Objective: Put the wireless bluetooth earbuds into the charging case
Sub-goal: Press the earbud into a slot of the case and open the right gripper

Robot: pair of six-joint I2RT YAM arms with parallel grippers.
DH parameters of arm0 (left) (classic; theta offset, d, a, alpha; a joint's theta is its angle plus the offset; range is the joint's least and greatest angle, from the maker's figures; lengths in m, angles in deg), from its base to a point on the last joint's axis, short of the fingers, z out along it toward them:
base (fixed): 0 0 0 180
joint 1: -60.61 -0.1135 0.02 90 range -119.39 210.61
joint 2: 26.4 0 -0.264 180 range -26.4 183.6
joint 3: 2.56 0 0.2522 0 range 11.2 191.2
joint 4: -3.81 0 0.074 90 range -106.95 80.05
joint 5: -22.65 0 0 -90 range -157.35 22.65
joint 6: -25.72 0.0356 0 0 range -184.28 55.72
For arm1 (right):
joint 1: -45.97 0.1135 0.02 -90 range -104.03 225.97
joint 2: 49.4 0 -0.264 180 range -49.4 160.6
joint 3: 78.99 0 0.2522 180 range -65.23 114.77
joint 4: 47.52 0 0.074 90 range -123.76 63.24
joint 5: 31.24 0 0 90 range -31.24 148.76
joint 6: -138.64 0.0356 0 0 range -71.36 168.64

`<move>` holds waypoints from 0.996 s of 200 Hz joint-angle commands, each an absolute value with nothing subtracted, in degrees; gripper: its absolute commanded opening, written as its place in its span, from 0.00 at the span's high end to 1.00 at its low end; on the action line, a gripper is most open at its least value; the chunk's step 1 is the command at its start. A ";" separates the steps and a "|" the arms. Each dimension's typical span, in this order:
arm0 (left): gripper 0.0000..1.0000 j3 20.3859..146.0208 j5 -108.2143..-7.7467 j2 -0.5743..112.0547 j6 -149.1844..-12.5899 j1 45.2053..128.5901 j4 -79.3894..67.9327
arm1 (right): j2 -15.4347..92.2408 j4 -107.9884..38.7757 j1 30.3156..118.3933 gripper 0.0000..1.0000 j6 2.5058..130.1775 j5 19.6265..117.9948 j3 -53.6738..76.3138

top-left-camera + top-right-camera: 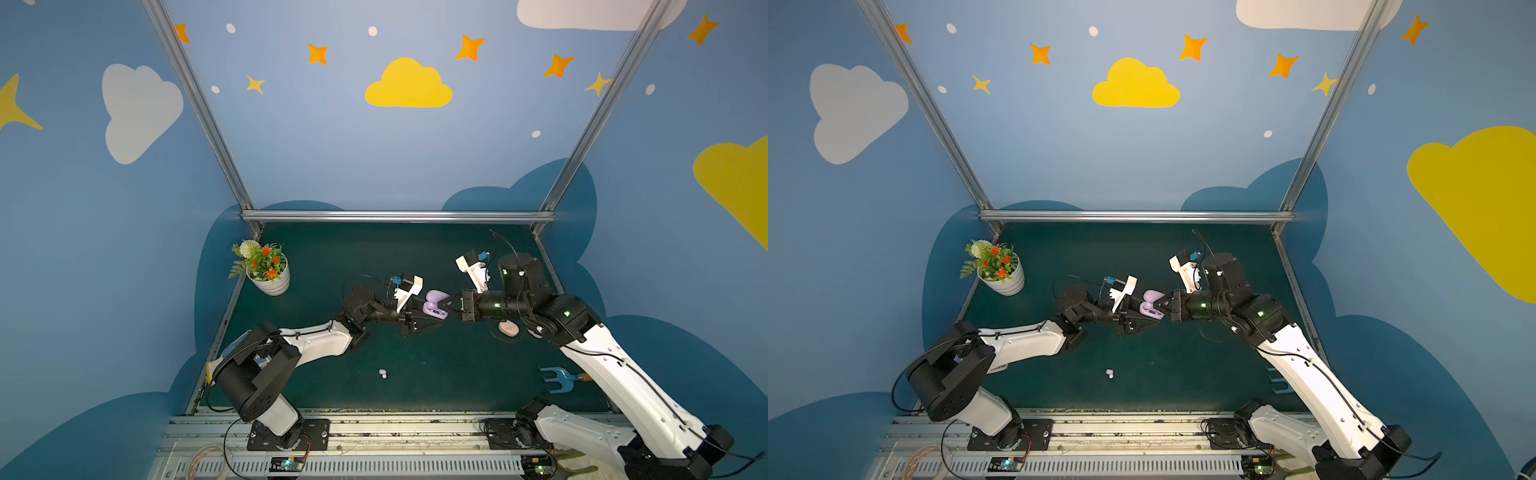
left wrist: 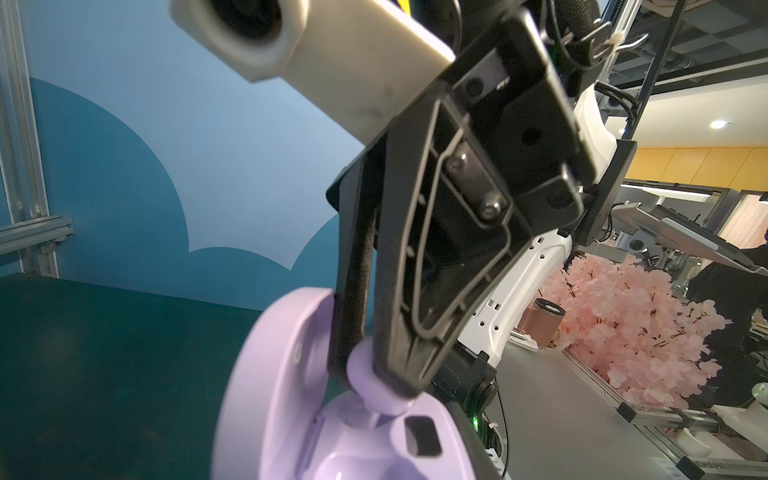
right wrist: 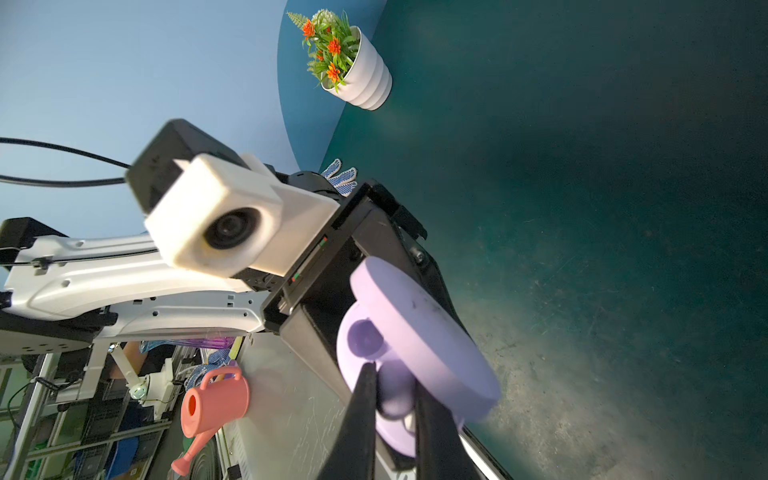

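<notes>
In both top views the lavender charging case hangs above the middle of the table with its lid open, and my left gripper is shut on its base. My right gripper comes in from the right, shut on a lavender earbud. That bud sits at the mouth of a socket in the case. One whitish earbud lies on the mat nearer the front.
A white pot of flowers stands at the back left. A peach-pink case lies under my right forearm. A blue forked tool lies at the right front. Metal rails run along the front edge.
</notes>
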State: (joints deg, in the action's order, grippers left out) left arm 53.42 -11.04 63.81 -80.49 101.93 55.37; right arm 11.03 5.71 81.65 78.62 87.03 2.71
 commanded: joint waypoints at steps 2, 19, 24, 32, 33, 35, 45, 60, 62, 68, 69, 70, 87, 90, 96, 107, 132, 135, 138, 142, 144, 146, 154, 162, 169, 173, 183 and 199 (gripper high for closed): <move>0.80 54.62 -11.02 61.71 -79.57 102.07 57.64 | 9.67 4.24 81.48 0.88 79.68 88.15 1.62; 0.80 54.66 -10.97 61.41 -79.48 102.17 57.64 | 9.55 4.17 81.48 0.88 79.93 88.35 1.47; 0.80 54.62 -11.09 61.36 -79.40 102.17 57.64 | 9.57 4.25 81.48 0.88 80.07 88.45 1.43; 0.80 54.69 -11.22 61.29 -79.40 102.18 57.64 | 9.49 4.13 81.48 0.88 80.16 88.71 1.31; 0.80 54.61 -11.21 61.30 -79.40 102.18 57.64 | 9.49 4.13 81.48 0.88 80.18 88.68 1.31; 0.80 54.55 -11.22 61.31 -79.38 102.18 57.64 | 9.53 4.13 81.48 0.88 80.19 88.72 1.24; 0.80 54.54 -11.23 61.22 -79.31 102.17 57.64 | 9.53 4.36 81.48 0.88 80.19 88.98 1.22; 0.80 54.51 -11.15 60.90 -79.05 102.16 57.64 | 9.74 4.78 81.48 0.88 79.98 88.99 1.23; 0.80 54.48 -11.22 60.88 -79.11 102.15 57.64 | 9.75 4.82 81.52 0.87 79.94 88.99 1.26; 0.80 54.39 -11.27 60.74 -79.09 102.23 57.65 | 9.87 4.98 81.49 0.85 79.93 88.91 1.33; 0.80 54.33 -11.27 60.72 -79.07 102.25 57.64 | 9.90 4.99 81.48 0.85 79.93 88.91 1.36; 0.80 54.30 -11.28 60.71 -79.01 102.30 57.60 | 9.91 5.00 81.48 0.84 79.93 88.90 1.33; 0.80 54.14 -11.27 60.22 -78.70 102.27 57.14 | 10.26 4.72 81.48 0.80 80.02 89.25 1.52; 0.80 54.16 -11.34 60.18 -78.62 102.27 57.00 | 10.28 4.66 81.48 0.79 80.06 89.21 1.58; 0.80 54.18 -11.28 60.05 -78.44 102.35 56.85 | 10.49 4.65 81.48 0.77 80.11 89.30 1.79; 0.80 54.07 -11.36 59.84 -78.04 102.35 56.13 | 10.71 4.70 81.50 0.73 80.06 89.43 2.18; 0.80 53.83 -11.37 59.64 -77.53 102.62 55.53 | 11.35 5.52 81.48 0.66 79.51 89.08 3.47; 0.80 53.82 -11.37 59.64 -77.50 102.69 55.59 | 11.37 5.58 81.48 0.65 79.42 89.04 3.60; 0.80 53.82 -11.34 59.60 -77.42 102.70 55.56 | 11.47 5.74 81.48 0.64 79.34 88.92 3.71; 0.80 53.73 -11.32 59.64 -77.38 102.67 55.45 | 11.62 5.87 81.48 0.63 79.24 88.83 3.80; 0.80 53.72 -11.35 59.64 -77.44 102.68 55.44 | 11.63 5.99 81.48 0.62 79.17 88.73 3.95; 0.80 53.74 -11.36 59.64 -77.42 102.70 55.44 | 11.67 6.04 81.48 0.62 79.15 88.73 3.96; 0.80 53.71 -11.45 59.57 -77.38 102.79 55.36 | 11.91 6.31 81.48 0.59 78.97 88.49 4.23; 0.80 53.72 -11.31 59.57 -77.31 102.80 55.30 | 12.19 6.66 81.48 0.55 78.78 88.23 4.61; 0.80 53.73 -11.36 59.56 -77.33 102.88 55.11 | 12.38 6.80 81.50 0.53 78.62 88.18 4.83; 0.80 53.69 -11.36 59.53 -77.24 102.88 55.05 | 12.47 6.89 81.48 0.52 78.53 88.09 5.04; 0.80 53.57 -11.43 59.43 -77.16 102.84 54.90 | 12.66 7.19 81.52 0.49 78.27 87.73 5.38; 0.80 53.57 -11.45 59.29 -77.08 102.91 54.52 | 12.65 7.70 81.56 0.44 77.84 86.79 5.94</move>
State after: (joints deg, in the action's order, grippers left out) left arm 53.38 -12.72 61.71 -78.19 102.41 52.64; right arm 12.01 5.18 81.67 79.27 89.35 4.22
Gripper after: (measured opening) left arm 0.391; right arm 0.534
